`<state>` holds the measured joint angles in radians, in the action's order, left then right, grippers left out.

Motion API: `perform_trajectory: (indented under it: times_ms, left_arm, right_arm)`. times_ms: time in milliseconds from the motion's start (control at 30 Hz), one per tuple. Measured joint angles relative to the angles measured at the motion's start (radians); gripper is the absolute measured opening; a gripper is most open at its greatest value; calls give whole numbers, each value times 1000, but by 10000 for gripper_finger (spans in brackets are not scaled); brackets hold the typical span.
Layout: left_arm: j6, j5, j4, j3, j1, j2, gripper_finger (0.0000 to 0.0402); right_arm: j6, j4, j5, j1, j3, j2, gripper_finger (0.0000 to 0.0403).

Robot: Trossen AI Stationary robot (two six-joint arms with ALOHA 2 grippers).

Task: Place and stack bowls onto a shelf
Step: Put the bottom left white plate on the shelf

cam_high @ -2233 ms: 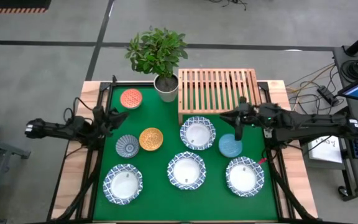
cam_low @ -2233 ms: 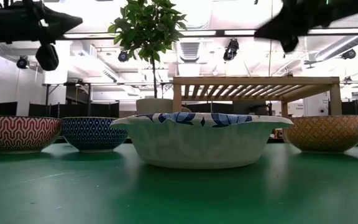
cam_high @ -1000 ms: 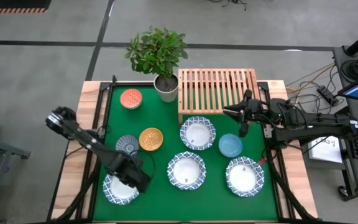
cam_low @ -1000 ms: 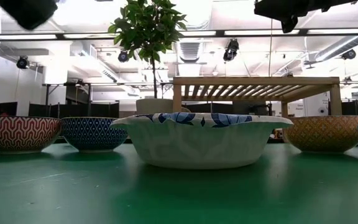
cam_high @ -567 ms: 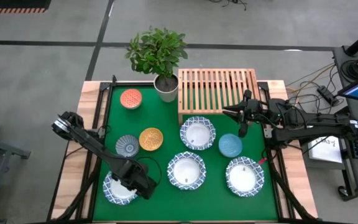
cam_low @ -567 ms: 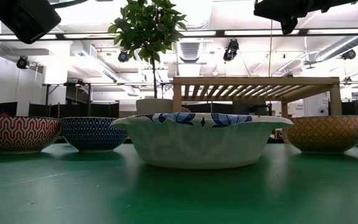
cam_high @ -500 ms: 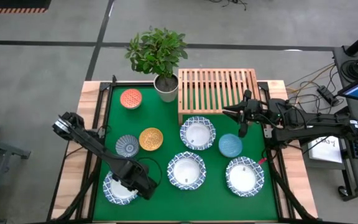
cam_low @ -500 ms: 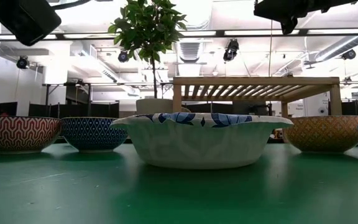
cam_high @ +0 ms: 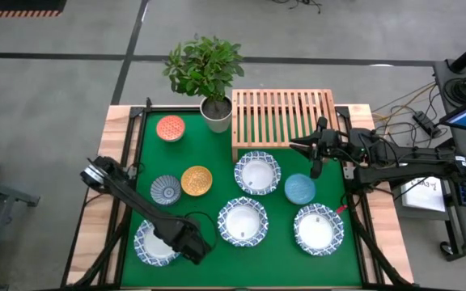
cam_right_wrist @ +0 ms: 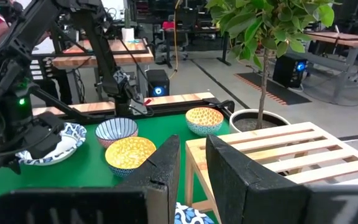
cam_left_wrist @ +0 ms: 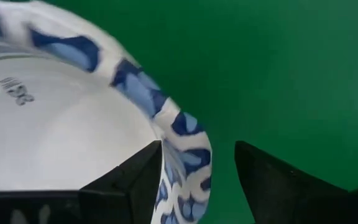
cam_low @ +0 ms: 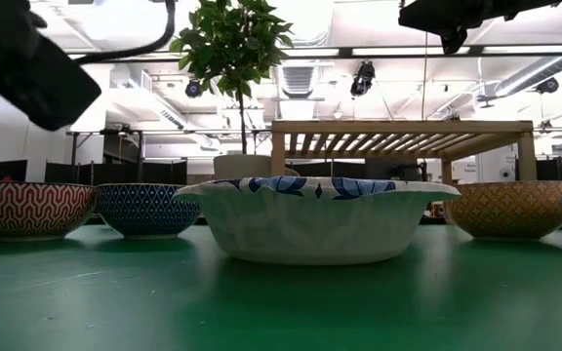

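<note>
Green mat [cam_high: 217,170] on wood table, workshop w/ desks behind. L gripper [cam_high: 194,249] low at near-left white bowl [cam_high: 155,242], fingers [cam_left_wrist: 132,186] spread, straddling its rim – one inside, one outside, not clamped. R gripper [cam_high: 313,158] hovers above light blue bowl [cam_high: 299,189], just off shelf [cam_high: 283,117] front corner; jaws part open, empty. Three other white bowls [cam_high: 243,221] on mat btwn grippers. Orange-red bowl [cam_high: 171,128], yellow bowl [cam_high: 196,180], dark blue bowl [cam_high: 166,189] beyond L gripper. Shelf bare, plant pot [cam_high: 215,115] beside it.

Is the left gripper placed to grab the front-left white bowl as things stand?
Probably yes: the left gripper is open, its fingers astride the bowl rim, one inside, one outside, the rim between.
</note>
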<state>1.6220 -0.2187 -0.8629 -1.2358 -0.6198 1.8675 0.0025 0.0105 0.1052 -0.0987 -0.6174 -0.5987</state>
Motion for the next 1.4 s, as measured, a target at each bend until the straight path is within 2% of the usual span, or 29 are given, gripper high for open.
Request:
perform_trajectory:
  times_ms: [267,467,600,767,967,1067,1267,1400]
  left_arm:
    - [-6,21,3,0,-16,18,112]
    - [-29,19,-84,-35,-25,16,21]
    - [-168,12,-274,-148,-27,16,8]
    - [-474,33,-410,-352,-41,16,2]
    - [-708,231,-547,-585,-56,15,1]
    - [-848,386,-583,-662,-56,13,0]
    - [-1305,774,-518,-713,-18,15,0]
    - [-1549,913,-474,-706,46,15,0]
  right_arm:
    - [-3,2,0,0,0,0,68]
    - [-19,13,0,0,0,0,68]
    - [-52,60,0,0,1,0,68]
    - [-56,71,-9,0,7,0,68]
    - [-46,71,-101,0,32,0,68]
    - [-43,70,-154,0,39,0,68]
    - [12,67,-234,3,62,0,68]
    - [68,62,-264,15,109,0,68]
